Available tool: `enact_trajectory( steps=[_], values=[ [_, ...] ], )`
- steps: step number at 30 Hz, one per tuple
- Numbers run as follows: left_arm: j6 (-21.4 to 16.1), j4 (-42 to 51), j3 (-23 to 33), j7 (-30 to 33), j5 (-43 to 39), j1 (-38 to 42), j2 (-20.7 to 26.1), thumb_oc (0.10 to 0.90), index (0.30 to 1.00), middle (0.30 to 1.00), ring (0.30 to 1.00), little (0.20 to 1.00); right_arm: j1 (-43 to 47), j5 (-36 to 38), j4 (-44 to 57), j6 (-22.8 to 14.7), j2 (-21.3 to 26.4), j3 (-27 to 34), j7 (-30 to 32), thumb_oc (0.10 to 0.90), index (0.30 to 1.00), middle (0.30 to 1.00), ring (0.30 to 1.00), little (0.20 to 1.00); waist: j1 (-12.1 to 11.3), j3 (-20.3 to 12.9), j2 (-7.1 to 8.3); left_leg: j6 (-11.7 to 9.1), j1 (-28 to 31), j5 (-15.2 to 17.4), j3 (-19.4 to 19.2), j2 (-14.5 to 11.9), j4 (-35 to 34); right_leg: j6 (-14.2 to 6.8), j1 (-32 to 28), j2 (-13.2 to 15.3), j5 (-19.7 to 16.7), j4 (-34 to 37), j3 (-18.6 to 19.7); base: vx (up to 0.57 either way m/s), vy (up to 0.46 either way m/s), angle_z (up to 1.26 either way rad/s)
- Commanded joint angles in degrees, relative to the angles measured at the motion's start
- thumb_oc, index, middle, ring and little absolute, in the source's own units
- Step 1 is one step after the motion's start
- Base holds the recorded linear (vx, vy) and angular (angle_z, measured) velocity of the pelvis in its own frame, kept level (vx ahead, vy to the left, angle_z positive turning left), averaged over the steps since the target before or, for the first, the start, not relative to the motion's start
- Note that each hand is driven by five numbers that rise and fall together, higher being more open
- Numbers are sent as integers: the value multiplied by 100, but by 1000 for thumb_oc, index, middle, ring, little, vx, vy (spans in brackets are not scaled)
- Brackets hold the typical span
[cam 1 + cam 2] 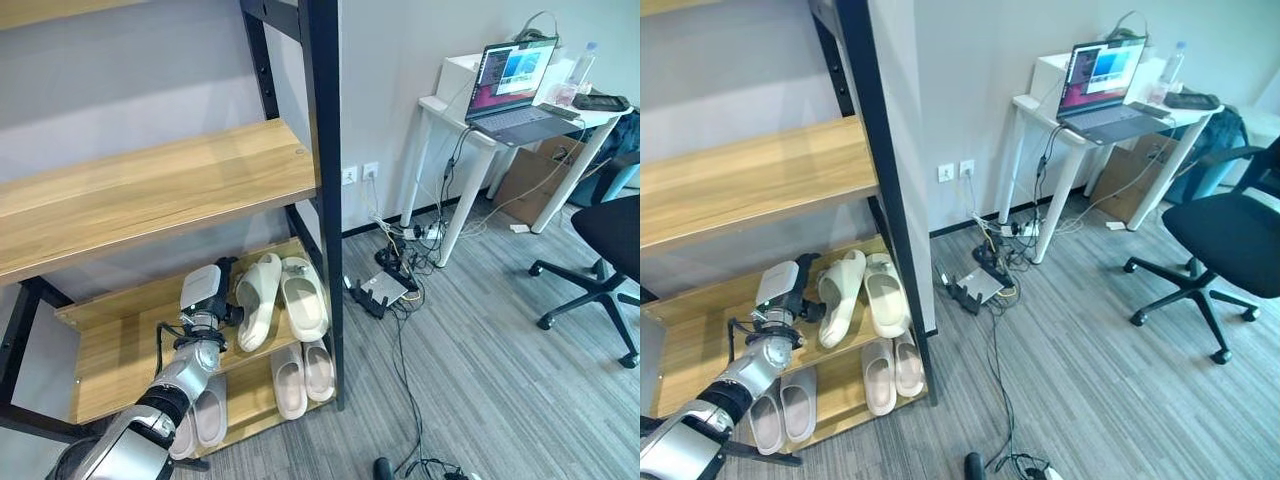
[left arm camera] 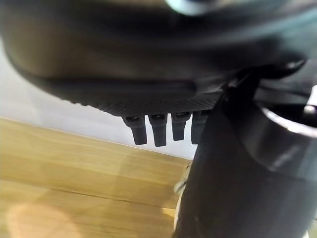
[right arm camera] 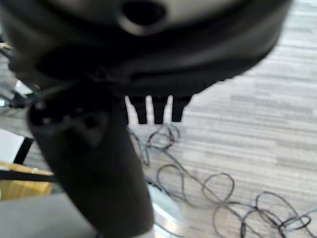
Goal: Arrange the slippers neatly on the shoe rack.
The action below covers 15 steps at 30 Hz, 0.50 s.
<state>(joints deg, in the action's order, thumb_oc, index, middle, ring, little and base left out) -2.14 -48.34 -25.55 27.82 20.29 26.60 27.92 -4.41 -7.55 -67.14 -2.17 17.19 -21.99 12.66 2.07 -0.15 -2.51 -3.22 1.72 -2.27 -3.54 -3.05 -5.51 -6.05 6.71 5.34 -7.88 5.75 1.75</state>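
A cream slipper (image 1: 257, 300) stands tipped on its side on the lower wooden shelf (image 1: 120, 340) of the shoe rack. Its mate (image 1: 304, 297) lies flat to the right of it, near the shelf's end. My left hand (image 1: 224, 283) reaches in over this shelf and sits right beside the tipped slipper, on its left. The left wrist view shows straight fingers (image 2: 158, 129) above the bare wood. Over the grey floor hangs my right hand (image 3: 99, 148), its fingers (image 3: 153, 110) relaxed and holding nothing.
On the bottom shelf lie a cream pair (image 1: 303, 375) and a greyish pair (image 1: 203, 418). The rack's black post (image 1: 325, 180) stands just right of the slippers. Cables and a router (image 1: 385, 288) litter the floor. A white desk (image 1: 455, 120) and an office chair (image 1: 610, 240) stand to the right.
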Motion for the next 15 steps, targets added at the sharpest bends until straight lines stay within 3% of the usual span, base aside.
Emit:
enact_trajectory(
  steps=[1,15],
  values=[
    [-247,234,563,217,-141,639,157,800,900,900,900,900,272,99,-43,-122,-10,-17,36,800,900,900,900,900,-37,5,-131,100,-8,536,-253,284,51,-316,-698,125,962,-75,-303,0,0,0],
    [-485,695,857,-163,-1205,89,-267,800,900,900,900,900,372,166,-83,14,-132,-15,14,800,900,900,900,900,-118,-27,-177,104,12,494,-182,283,51,-287,-767,149,970,-75,-404,-4,-9,3]
  ],
)
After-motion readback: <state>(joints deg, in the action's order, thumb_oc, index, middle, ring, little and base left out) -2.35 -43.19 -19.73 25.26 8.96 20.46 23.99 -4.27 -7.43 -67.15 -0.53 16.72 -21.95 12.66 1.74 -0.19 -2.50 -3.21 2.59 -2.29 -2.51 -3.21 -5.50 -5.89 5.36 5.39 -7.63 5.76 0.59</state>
